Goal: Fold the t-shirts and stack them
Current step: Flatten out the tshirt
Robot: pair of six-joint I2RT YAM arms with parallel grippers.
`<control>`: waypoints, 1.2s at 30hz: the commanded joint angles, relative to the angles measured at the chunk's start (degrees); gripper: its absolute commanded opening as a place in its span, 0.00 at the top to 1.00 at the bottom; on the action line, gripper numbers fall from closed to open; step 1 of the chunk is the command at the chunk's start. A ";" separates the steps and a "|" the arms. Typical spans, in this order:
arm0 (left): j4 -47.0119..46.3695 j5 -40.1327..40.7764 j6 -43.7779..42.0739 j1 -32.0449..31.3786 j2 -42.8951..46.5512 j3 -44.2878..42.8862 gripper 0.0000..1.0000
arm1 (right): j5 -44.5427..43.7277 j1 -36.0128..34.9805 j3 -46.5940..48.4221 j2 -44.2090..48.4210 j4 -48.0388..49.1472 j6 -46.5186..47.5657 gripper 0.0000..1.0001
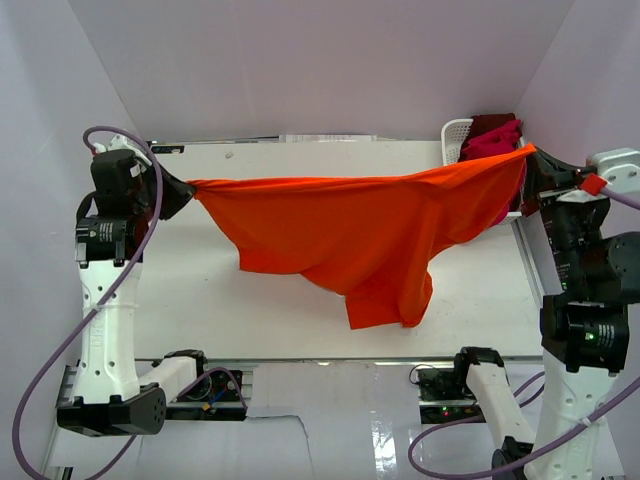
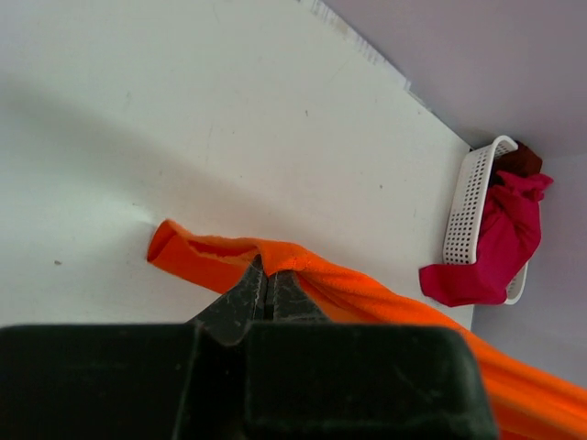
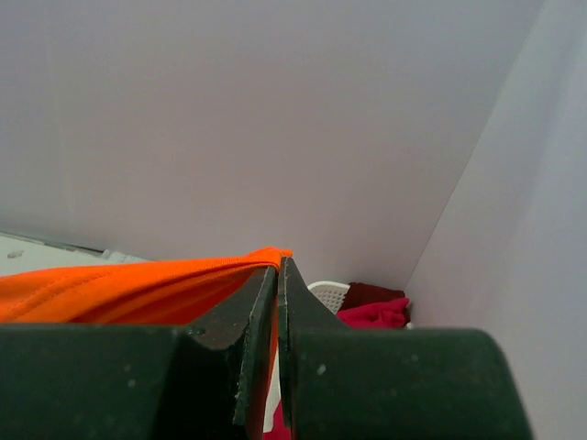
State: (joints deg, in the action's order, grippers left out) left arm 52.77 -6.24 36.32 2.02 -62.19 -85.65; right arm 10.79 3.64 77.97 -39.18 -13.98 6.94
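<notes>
A large bright orange t-shirt [image 1: 350, 235] hangs stretched in the air between my two arms, its lower part sagging toward the table. At the left, my left gripper [image 1: 186, 190] is shut on one end of the cloth; in the left wrist view the orange t-shirt [image 2: 367, 289] bunches over the closed left gripper [image 2: 267, 272]. My right gripper [image 1: 532, 155] is shut on the other end, and the right wrist view shows the orange t-shirt [image 3: 138, 284] pinched at the right gripper [image 3: 278, 266]. A crimson-magenta t-shirt [image 1: 492, 142] and a dark red t-shirt [image 1: 492, 122] lie in the basket.
A white lattice basket [image 1: 455, 140] stands at the table's back right corner, close to my right gripper; the left wrist view shows the basket [image 2: 468, 206] with magenta cloth spilling over its side. The white table [image 1: 300, 320] lies below, with pale walls around.
</notes>
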 commanded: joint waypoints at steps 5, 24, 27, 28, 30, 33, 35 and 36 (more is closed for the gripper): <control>-2.76 -1.23 1.30 0.35 -1.43 5.31 1.00 | 0.11 0.05 0.08 -6.61 -0.61 -2.81 0.92; -11.37 -8.45 4.91 1.23 -9.39 -7.73 1.00 | 0.12 -0.30 5.08 -9.71 -3.42 -0.97 0.92; -16.46 -4.77 4.47 1.23 1.67 -1.56 1.00 | -1.47 -0.48 8.59 -6.28 -4.56 1.23 0.92; -18.74 -3.79 3.68 1.23 4.51 1.94 1.00 | -1.73 -0.48 10.69 -5.30 -5.09 1.93 0.92; -20.25 -0.55 2.98 1.23 12.22 5.21 1.00 | -2.26 -0.48 12.63 -2.59 -5.09 2.46 0.92; -22.62 3.76 0.87 1.23 19.19 6.89 1.00 | -2.00 -0.48 16.76 0.84 -4.66 2.90 0.92; -24.38 5.27 -0.10 1.23 25.44 8.47 1.00 | -1.47 -0.39 18.95 3.30 -2.64 2.82 0.92; -24.56 5.88 -0.28 1.23 28.24 8.65 1.00 | -1.21 -0.47 19.49 4.02 -2.11 2.73 0.92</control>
State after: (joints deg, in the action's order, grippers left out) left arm 31.92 -6.33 38.35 2.90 -38.35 -78.87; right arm 10.68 3.25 94.59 -37.21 -20.86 8.45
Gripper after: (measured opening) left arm 0.021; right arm 0.078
